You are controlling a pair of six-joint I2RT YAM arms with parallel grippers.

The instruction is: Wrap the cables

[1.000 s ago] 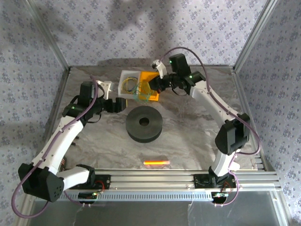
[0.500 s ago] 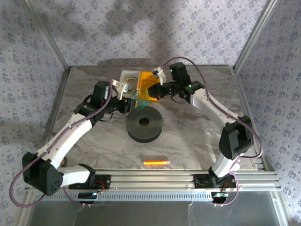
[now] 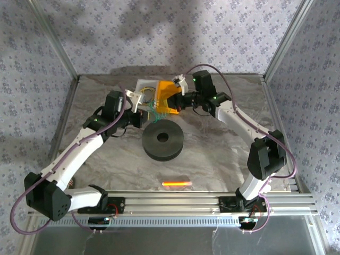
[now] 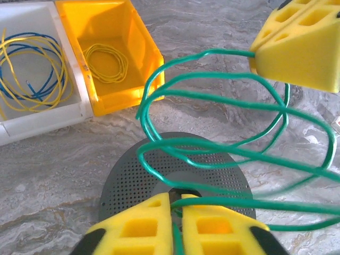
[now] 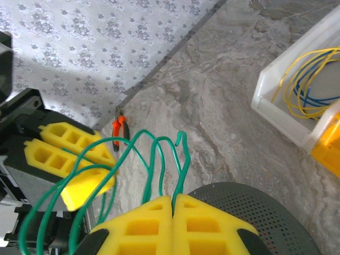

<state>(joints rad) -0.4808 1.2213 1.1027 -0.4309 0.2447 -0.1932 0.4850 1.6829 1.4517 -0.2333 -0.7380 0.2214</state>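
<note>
The left tool and the right tool both pinch the loopy green wire, which might slip out or tangle if they pull hard.

Bright, even light throughout; soft dark shadows fall on the patterned wall in the top view, and the green cable nearest the left wrist lens is blurred.

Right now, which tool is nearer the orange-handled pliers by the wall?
Left. The left tool, shut on the green wire, sits toward the pliers; the right tool, shut on the same wire, is farther from that wall.
</note>
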